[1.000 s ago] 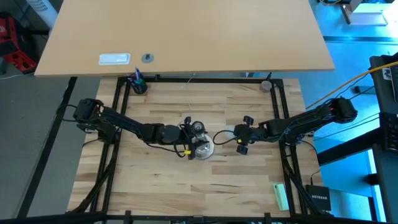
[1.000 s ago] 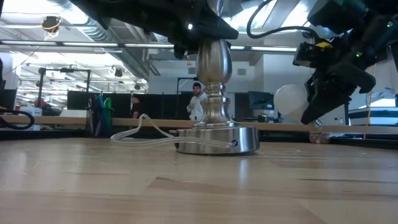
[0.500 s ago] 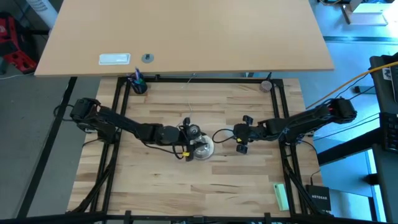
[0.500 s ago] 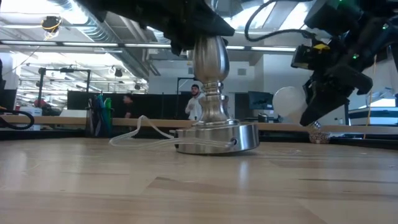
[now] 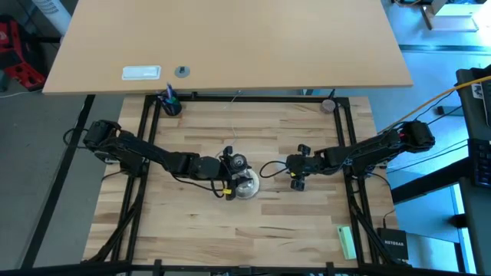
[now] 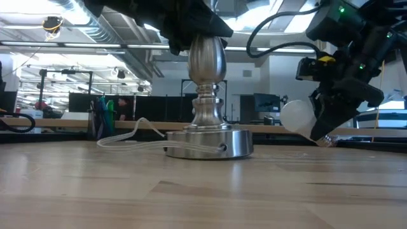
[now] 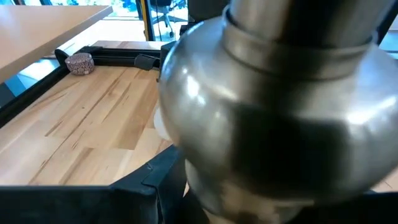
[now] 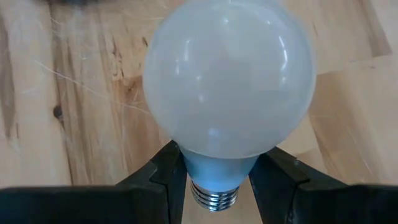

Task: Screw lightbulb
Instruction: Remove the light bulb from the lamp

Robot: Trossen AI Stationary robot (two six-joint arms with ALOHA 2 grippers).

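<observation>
Two grippers at mid-table: the right gripper (image 8: 214,180) pinches the lightbulb (image 8: 229,78) by its neck above the boards, while the left gripper (image 5: 224,166) clasps the silver lamp stand (image 6: 206,95) near its top.

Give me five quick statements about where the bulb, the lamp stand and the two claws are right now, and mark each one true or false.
1. The right claw is shut on the lightbulb. True.
2. The lightbulb is already screwed into the stand. False: it is held apart from the stand, off to one side.
3. The left claw grips the upper part of the stand. True.
4. The stand lies tipped over on the table. False: it stands upright on its round base.
5. The claw's fingers hold the bulb by its globe. False: the fingers clamp its neck, just above the screw base.
</observation>
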